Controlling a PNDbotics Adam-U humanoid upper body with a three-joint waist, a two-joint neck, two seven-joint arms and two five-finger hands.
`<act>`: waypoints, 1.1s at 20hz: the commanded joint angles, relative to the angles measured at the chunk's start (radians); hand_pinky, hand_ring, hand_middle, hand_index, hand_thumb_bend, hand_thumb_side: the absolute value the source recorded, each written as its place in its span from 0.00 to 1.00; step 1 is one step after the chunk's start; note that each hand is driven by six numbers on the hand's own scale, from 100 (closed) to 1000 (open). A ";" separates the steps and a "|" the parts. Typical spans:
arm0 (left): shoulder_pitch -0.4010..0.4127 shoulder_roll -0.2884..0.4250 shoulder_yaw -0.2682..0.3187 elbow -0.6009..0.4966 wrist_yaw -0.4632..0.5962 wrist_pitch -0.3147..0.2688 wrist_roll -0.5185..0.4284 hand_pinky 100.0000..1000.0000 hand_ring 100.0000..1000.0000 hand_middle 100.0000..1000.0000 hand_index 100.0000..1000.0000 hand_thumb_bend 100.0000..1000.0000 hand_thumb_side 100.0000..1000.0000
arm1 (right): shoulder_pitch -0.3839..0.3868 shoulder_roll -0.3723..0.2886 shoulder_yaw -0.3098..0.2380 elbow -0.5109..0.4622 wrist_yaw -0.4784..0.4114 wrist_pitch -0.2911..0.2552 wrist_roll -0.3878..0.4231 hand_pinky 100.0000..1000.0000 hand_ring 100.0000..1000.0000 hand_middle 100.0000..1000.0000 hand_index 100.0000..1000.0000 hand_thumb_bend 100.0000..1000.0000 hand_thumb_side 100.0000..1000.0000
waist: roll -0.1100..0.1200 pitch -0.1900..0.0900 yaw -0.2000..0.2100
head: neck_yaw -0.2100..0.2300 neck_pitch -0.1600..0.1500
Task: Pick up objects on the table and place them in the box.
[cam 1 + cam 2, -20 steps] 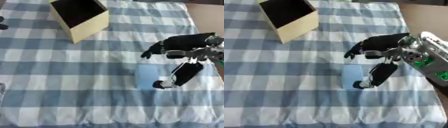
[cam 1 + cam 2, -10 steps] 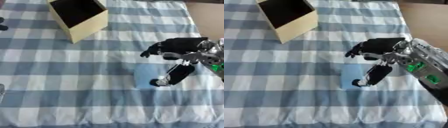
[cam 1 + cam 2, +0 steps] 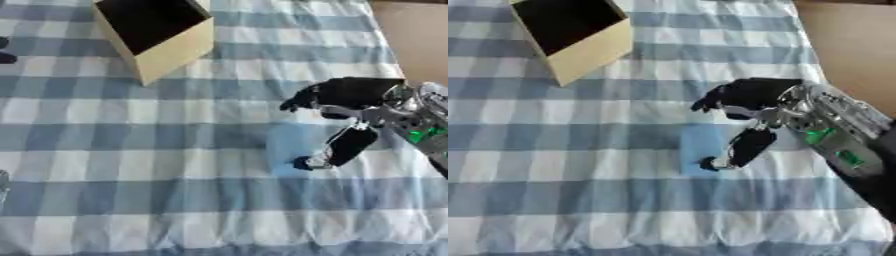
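A flat light-blue square lies on the blue-and-white checked cloth, right of centre. My right hand hangs over its right edge, open. The curled fingers arch above the square's far side. The thumb reaches down along the near right side, its tip at the square's near corner. The square rests flat on the cloth. A cream cardboard box with a dark open inside stands tilted at the far left, well apart from the hand. My left hand's dark fingertips show at the far left edge.
The cloth ends at the right against a bare brown surface. My left hand's dark fingertips show at the far left edge and a pale sliver at the lower left edge. Wrinkled cloth lies between the box and the square.
My right forearm has swung down toward the near right. The hand stays over the blue square, and the thumb tip has crept slightly left. The square and box have not moved.
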 commanded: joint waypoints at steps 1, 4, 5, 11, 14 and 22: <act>-0.010 0.008 0.000 -0.014 0.000 0.000 -0.006 0.55 0.61 0.72 0.78 0.25 0.79 | -0.013 -0.009 -0.007 0.016 -0.009 -0.001 0.017 0.86 0.89 0.80 0.97 0.41 0.59 | 0.007 -0.013 0.002 | -0.005 -0.003; -0.009 0.007 0.000 -0.014 0.000 0.001 -0.009 0.55 0.61 0.72 0.78 0.25 0.79 | -0.015 -0.009 -0.005 0.023 -0.022 0.002 0.029 0.86 0.89 0.78 0.96 0.38 0.59 | 0.007 -0.013 0.006 | -0.005 -0.002; -0.009 0.006 0.000 -0.014 -0.001 0.001 -0.010 0.55 0.61 0.72 0.78 0.24 0.79 | -0.015 -0.009 -0.005 0.025 -0.027 0.004 0.032 0.86 0.89 0.77 0.95 0.38 0.59 | 0.007 -0.013 0.007 | -0.006 -0.002; -0.010 0.004 -0.001 -0.014 -0.001 0.005 -0.018 0.55 0.61 0.72 0.78 0.24 0.80 | -0.018 -0.012 -0.005 0.020 -0.062 0.012 0.038 0.83 0.85 0.66 0.85 0.25 0.58 | 0.007 -0.011 0.010 | -0.004 -0.004; -0.010 0.003 0.000 -0.014 -0.001 0.008 -0.019 0.55 0.61 0.72 0.78 0.23 0.80 | -0.016 -0.017 -0.008 0.010 -0.087 0.022 0.033 0.82 0.83 0.61 0.81 0.19 0.58 | 0.007 -0.011 0.009 | -0.003 -0.004; -0.006 0.002 0.000 -0.014 -0.004 0.015 -0.026 0.55 0.61 0.71 0.78 0.23 0.80 | -0.015 -0.028 -0.021 -0.033 -0.140 0.066 -0.028 0.78 0.77 0.50 0.71 0.04 0.55 | 0.007 -0.011 0.005 | 0.000 -0.004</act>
